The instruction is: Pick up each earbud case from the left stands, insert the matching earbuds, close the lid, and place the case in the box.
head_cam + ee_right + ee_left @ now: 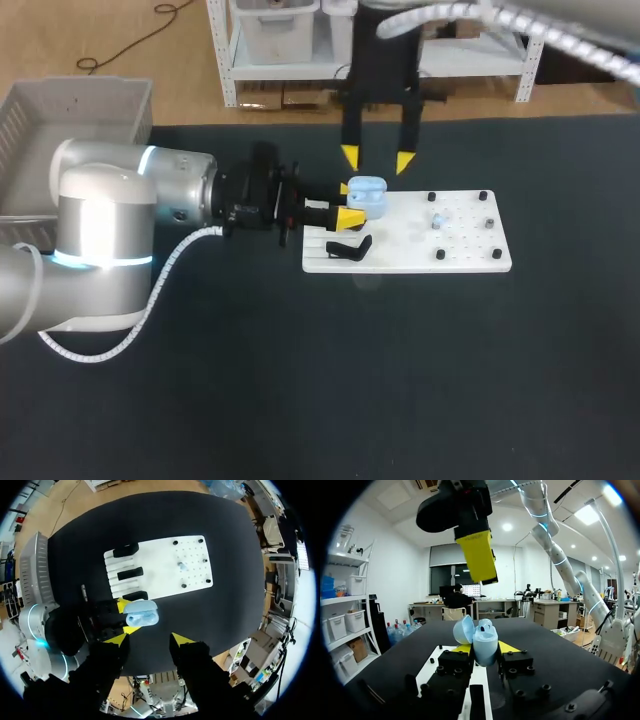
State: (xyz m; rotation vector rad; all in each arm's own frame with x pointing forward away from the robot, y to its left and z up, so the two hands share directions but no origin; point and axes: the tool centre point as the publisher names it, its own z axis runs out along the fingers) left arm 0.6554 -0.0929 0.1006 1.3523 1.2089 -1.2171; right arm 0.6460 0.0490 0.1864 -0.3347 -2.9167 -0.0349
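Observation:
My left gripper (350, 203) is shut on a light blue earbud case (367, 196) and holds it over the left end of the white board (460, 255). In the left wrist view the case (484, 642) stands between the yellow tips with its lid (462, 630) swung open. My right gripper (377, 160) hangs open just above and behind the case, with nothing between its fingers. From the right wrist view the case (141, 614) lies ahead of the right gripper (148, 639). A small pale blue earbud (437, 220) sits among the pegs on the board.
Black stands (130, 573) line the board's left end, and one black stand (348, 250) lies near its front edge. Small black pegs (497, 254) dot the board's right part. A grey box (70, 120) stands at the table's far left.

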